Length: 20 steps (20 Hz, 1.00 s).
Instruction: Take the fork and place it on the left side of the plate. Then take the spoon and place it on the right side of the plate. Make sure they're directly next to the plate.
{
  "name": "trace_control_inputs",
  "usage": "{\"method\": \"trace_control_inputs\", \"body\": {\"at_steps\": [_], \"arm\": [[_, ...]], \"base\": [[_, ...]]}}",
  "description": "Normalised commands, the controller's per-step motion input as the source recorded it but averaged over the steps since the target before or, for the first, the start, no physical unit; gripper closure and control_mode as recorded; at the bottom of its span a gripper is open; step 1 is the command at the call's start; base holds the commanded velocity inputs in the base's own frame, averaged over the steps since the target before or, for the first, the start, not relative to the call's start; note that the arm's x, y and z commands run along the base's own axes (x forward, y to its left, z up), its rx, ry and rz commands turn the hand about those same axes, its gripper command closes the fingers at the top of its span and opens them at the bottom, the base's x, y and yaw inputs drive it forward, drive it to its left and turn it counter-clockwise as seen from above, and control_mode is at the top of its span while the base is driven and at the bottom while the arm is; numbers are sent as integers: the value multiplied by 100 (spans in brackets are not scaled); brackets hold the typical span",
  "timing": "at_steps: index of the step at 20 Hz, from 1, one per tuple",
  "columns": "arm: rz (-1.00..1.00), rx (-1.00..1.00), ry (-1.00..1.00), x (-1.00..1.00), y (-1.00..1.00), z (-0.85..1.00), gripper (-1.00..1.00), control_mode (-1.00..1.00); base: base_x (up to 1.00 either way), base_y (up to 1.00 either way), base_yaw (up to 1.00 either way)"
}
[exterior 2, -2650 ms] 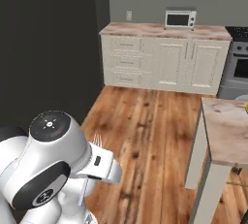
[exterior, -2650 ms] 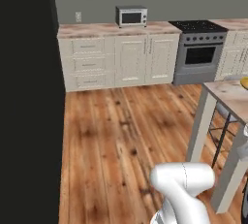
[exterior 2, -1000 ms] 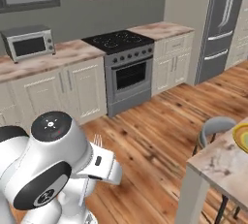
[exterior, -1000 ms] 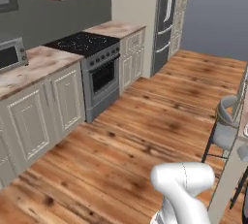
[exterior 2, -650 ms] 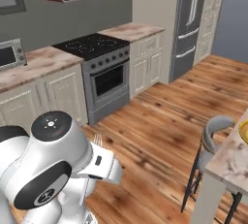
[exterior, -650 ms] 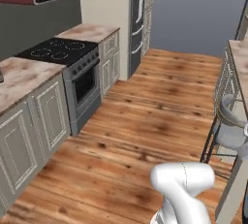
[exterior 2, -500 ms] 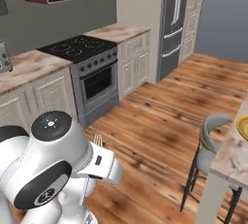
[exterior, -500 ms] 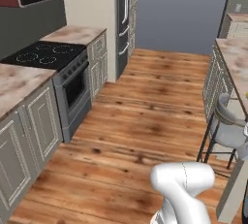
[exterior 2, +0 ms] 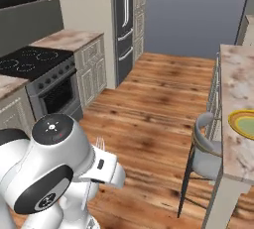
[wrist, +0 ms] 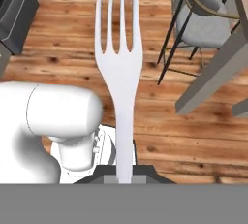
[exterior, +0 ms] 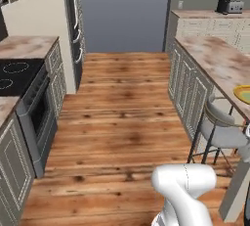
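The fork (wrist: pixel 118 68) is a silver-grey fork that stands straight up from the bottom of the hand view, tines away from the hand. My gripper (wrist: pixel 125 172) is shut on its handle. In the right base view the fork's tines (exterior 2: pixel 99 143) poke up above the white hand, low beside the arm. The plate (exterior 2: pixel 243 123), with a yellow-orange rim and a pale green centre, lies on the island counter at the far right, and its edge (exterior: pixel 242 93) also shows in the left base view. The spoon is out of view.
A long island counter (exterior: pixel 215 59) runs along the right, with a grey stool (exterior 2: pixel 205 149) tucked against it. A black stove (exterior 2: pixel 31 63) and cabinets line the left, and a dark fridge (exterior 2: pixel 124 20) stands beyond. Open wood floor (exterior: pixel 122 122) lies between.
The whole picture has swung: the base has turned from the stove and wall cabinets towards the aisle and the island. The plate has come further into view. The fork stays in the shut gripper.
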Motion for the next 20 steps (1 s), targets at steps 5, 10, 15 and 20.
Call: {"method": "trace_control_inputs", "body": {"at_steps": [5,10,15,20], "arm": [[0,0,0,0,0,0,100,100],[0,0,0,0,0,0,100,100],[0,0,0,0,0,0,100,100],[0,0,0,0,0,0,100,100]], "base": [[86,50,-48],[85,47,-48],[82,46,-48],[65,47,-53]]}}
